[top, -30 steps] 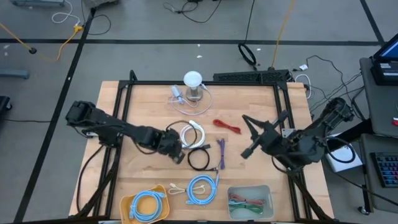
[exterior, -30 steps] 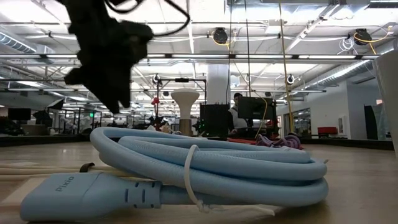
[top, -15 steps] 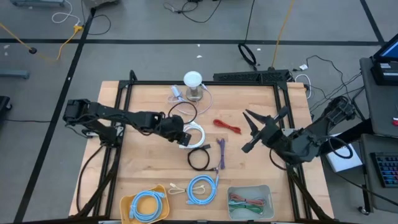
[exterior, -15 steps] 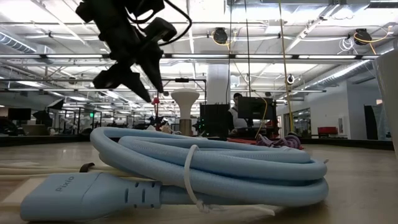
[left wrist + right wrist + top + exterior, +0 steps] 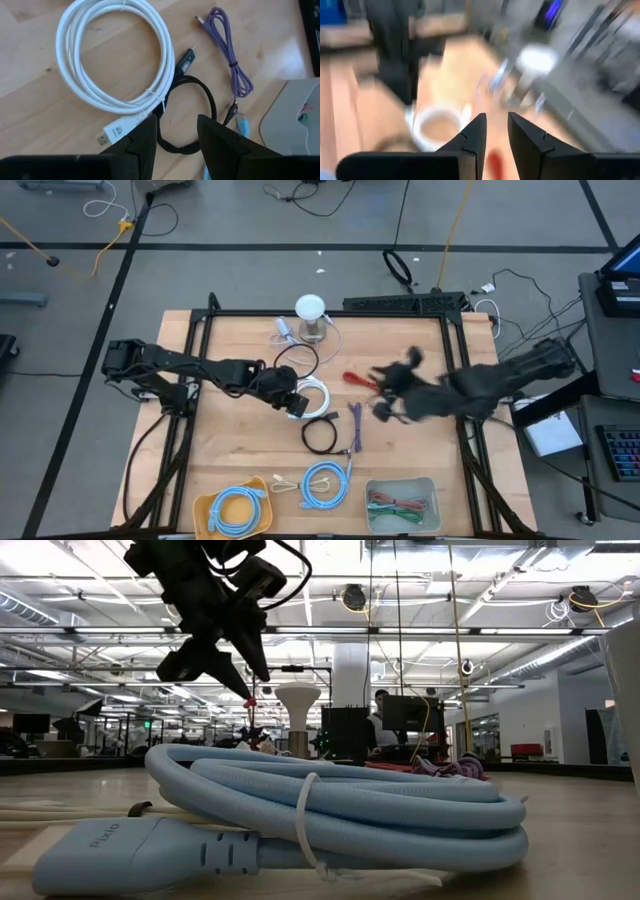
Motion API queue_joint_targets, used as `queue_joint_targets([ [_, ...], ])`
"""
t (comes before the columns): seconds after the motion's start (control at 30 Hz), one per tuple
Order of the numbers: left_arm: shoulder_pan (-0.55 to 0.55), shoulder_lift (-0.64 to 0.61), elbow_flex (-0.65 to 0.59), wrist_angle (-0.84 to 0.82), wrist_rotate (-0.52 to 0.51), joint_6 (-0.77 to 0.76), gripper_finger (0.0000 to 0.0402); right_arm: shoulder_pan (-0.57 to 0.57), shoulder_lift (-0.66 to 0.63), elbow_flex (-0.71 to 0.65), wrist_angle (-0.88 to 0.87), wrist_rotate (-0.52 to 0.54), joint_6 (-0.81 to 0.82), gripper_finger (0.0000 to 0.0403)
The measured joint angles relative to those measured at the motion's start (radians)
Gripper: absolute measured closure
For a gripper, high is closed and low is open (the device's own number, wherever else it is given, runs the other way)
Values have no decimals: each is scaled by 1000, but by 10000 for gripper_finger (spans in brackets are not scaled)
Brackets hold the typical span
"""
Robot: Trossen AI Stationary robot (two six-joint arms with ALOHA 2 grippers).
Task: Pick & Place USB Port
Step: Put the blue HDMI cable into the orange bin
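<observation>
My left gripper [image 5: 293, 396] hangs open over the near edge of a coiled white cable [image 5: 117, 55], touching nothing; the low view shows it raised above the table [image 5: 215, 675]. Below its fingers lie the white cable's plug [image 5: 116, 132] and a black cable loop [image 5: 189, 116]. A purple cable [image 5: 229, 52] lies beside them. My right gripper [image 5: 384, 398], blurred by motion, is over the table's middle right beside a red cable [image 5: 365, 383]. Its fingers stand a little apart [image 5: 496, 134] with nothing between them.
A white round-topped stand [image 5: 311, 314] is at the far middle. Along the near edge sit a yellow tray [image 5: 208, 510] with a light-blue cable, another light-blue cable [image 5: 323, 483] on the wood, and a grey tray [image 5: 402, 488] of red and green cables.
My left gripper has gone toward the far right, from beside the white coil to over its near edge, then kept still. My right gripper has swung down and toward the table's left, nearing the red cable, and has turned as it went.
</observation>
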Motion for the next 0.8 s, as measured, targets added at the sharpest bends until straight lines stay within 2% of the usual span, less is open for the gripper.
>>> queue_joint_targets([
  [0.13,-10,0,0,-2,4,7,259,-98,37,-184,234,-276,-27,328],
  [0.27,-42,0,0,-1,52,-18,259,-143,63,-339,407,-431,30,331],
  [0.47,-193,0,0,78,129,-103,259,-148,57,-416,424,-459,75,340],
  [0.63,-300,0,0,120,82,-200,259,-147,42,-403,439,-466,59,341],
  [0.8,-342,50,0,203,49,-258,259,-146,18,-395,439,-471,63,344],
])
